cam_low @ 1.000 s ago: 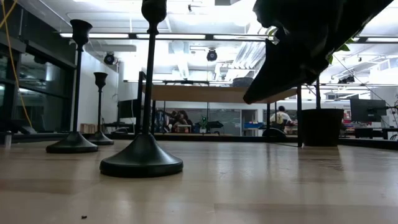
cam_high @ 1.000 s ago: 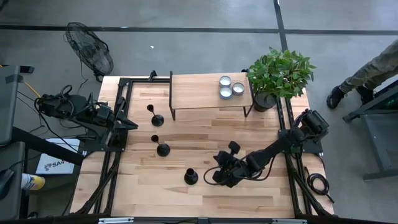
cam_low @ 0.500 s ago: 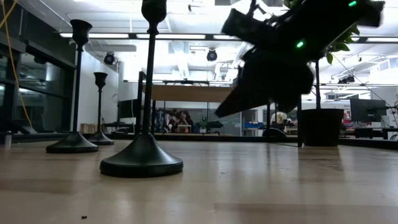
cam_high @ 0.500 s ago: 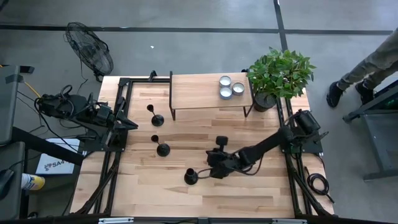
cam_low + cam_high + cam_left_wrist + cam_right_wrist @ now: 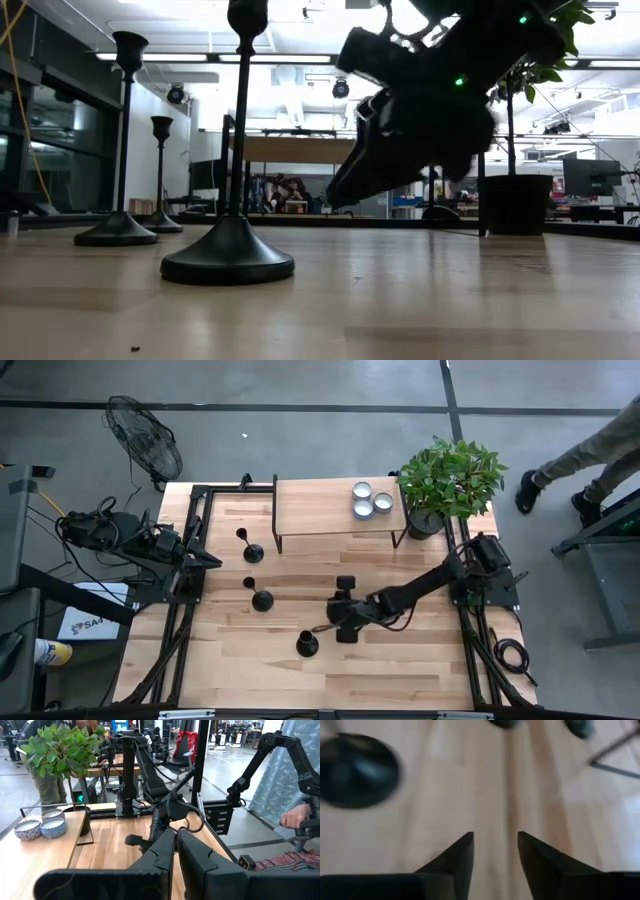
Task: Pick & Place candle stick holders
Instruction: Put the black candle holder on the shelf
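Three black candlestick holders stand upright on their round bases on the wooden table: one near the front (image 5: pixel 306 644), one in the middle (image 5: pixel 261 598), one farther back (image 5: pixel 250 550). In the low view the front one (image 5: pixel 229 255) is closest. My right gripper (image 5: pixel 322 628) is open and empty, low over the table just to the right of the front holder. That holder's base (image 5: pixel 357 771) shows ahead of the right gripper's fingertips (image 5: pixel 495 840) and off to one side. My left gripper (image 5: pixel 176 845) is shut and waits at the table's left edge (image 5: pixel 205 558).
A low wooden shelf (image 5: pixel 310 510) with three tin candles (image 5: pixel 370 501) stands at the table's far side. A potted plant (image 5: pixel 450 478) is at the far right corner. A fan (image 5: pixel 146 440) and a person's legs (image 5: pixel 590 458) are off the table.
My right gripper has gone toward the table's left edge and a little toward the far edge, closing in on the front candlestick holder. The holders have stayed where they were.
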Robot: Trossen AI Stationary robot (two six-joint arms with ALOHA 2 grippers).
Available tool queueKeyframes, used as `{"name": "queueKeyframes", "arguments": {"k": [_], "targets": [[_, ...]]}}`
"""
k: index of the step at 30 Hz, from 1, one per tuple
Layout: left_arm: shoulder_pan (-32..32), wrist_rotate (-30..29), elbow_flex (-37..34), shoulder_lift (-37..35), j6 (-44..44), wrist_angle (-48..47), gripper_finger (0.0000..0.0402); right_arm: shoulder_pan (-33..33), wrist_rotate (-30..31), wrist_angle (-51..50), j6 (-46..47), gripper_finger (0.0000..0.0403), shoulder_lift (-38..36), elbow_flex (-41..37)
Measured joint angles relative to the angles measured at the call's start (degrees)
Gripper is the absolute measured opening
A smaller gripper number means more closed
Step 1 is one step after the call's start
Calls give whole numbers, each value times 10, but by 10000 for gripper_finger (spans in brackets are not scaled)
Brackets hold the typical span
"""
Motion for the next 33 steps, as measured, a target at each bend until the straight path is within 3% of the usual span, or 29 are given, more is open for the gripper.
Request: {"name": "queueKeyframes", "arguments": {"k": [11, 19, 33], "targets": [[0, 0, 0, 0, 0, 0, 26, 31, -47, 68, -2, 200, 0, 0], [0, 0, 0, 0, 0, 0, 26, 39, -82, 114, 60, 200, 8, 4], [0, 0, 0, 0, 0, 0, 26, 42, -116, 153, 61, 195, 70, 55]]}}
